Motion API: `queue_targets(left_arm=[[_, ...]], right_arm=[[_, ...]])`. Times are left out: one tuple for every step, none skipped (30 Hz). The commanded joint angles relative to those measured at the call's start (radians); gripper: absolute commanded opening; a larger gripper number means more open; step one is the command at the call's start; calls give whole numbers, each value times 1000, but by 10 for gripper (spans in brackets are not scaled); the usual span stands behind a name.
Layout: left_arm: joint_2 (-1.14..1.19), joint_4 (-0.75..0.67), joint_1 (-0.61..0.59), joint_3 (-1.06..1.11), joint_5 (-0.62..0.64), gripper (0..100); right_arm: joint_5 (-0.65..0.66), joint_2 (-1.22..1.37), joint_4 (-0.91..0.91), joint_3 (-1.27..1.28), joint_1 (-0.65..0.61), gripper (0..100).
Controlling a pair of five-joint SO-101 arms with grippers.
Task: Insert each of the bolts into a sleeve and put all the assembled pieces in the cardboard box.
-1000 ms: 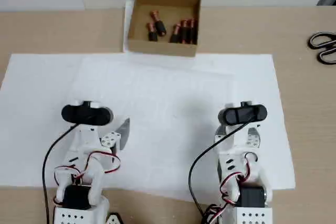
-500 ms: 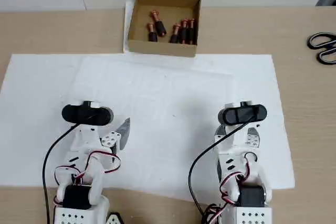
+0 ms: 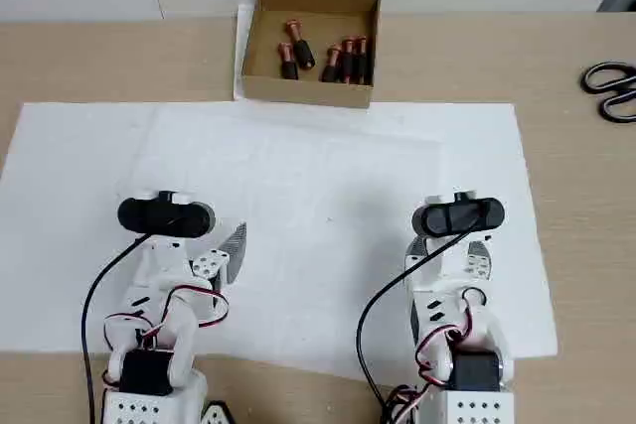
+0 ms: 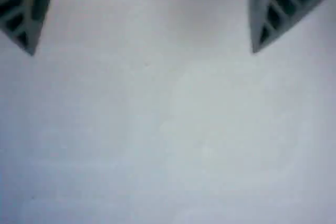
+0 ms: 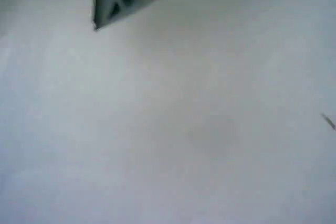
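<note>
Nothing has shifted since a second ago; both arms sit parked. Left pincer (image 3: 227, 250) hangs low over white paper (image 3: 328, 166), jaws wide, nothing between them. Cardboard box (image 3: 310, 92) sits well ahead of it and to its right, on the table (image 3: 89, 57) just past the paper's far edge. Five assembled pieces (image 3: 348, 59) lie inside. Right pincer (image 3: 479, 251) is also over the paper, box well ahead to its left; cannot tell its opening. Scissors (image 3: 611, 88) lie far ahead-right of it.
</note>
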Motion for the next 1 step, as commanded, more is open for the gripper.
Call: queue_targets(left_arm=[[-9,3,-3,-4,-2,247]], right_arm=[[2,-13,4,8,5,257]])
